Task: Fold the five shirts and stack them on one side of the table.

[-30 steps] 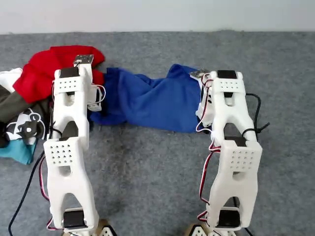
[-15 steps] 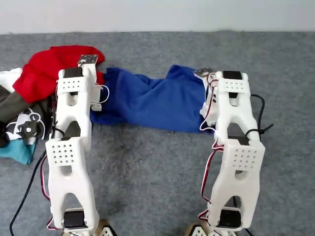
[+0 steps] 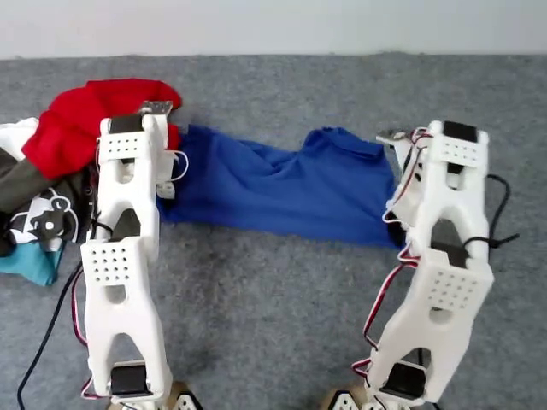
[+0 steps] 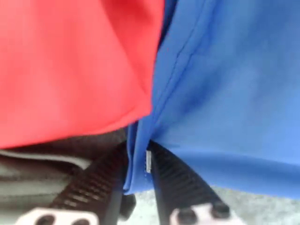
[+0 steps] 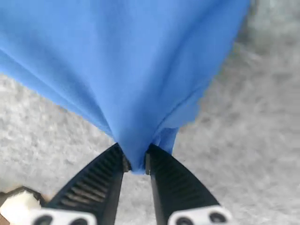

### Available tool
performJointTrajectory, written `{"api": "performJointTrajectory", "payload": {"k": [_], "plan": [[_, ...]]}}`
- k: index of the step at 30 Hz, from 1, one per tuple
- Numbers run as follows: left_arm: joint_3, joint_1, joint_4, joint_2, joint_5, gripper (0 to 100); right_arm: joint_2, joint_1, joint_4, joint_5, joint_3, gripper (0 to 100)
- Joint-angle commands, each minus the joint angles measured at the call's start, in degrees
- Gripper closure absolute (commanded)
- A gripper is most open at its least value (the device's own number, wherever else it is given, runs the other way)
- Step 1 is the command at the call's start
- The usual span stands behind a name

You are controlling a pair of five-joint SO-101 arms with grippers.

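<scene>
A blue shirt (image 3: 282, 188) stretches across the grey table between my two arms. My left gripper (image 4: 138, 157) is shut on its left edge, beside the red shirt (image 4: 70, 65). My right gripper (image 5: 135, 161) is shut on a bunched fold at the blue shirt's (image 5: 126, 65) right end, just above the carpet. From above, the red shirt (image 3: 77, 120) lies at the back left, behind the left arm (image 3: 128, 171). A heap of white, dark and teal shirts (image 3: 34, 218) sits at the left edge. The right arm (image 3: 444, 188) stands at the blue shirt's right end.
Grey carpet (image 3: 282, 316) covers the table, bare between the arms' bases and along the back and right. A pale wall (image 3: 273, 26) borders the far edge. Cables (image 3: 491, 192) hang beside the right arm.
The right arm has swung to the right with the blue shirt's end, pulling the cloth out wider and flatter. The left arm has hardly shifted.
</scene>
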Motion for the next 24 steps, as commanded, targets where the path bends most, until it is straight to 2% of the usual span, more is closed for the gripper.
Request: {"api": "performJointTrajectory", "payload": {"k": [1,8,13,18,24], "plan": [[7.96,-1.76,2.11,-2.64,-2.64,99,-5.67,2.95,2.51,2.02,7.03,99.0],[31.78,-1.58,2.02,-19.69,-5.45,99,-9.45,3.03,0.84,2.11,18.81,99.0],[48.22,-1.58,1.93,-31.12,-12.13,99,-13.05,3.21,1.36,2.20,24.18,99.0],[62.37,-3.52,1.14,-38.24,-17.49,99,-19.47,7.16,0.75,5.71,34.73,99.0],[71.52,-9.23,-1.14,-40.62,-21.71,99,-28.09,12.62,-3.21,10.11,51.25,99.0]]}}
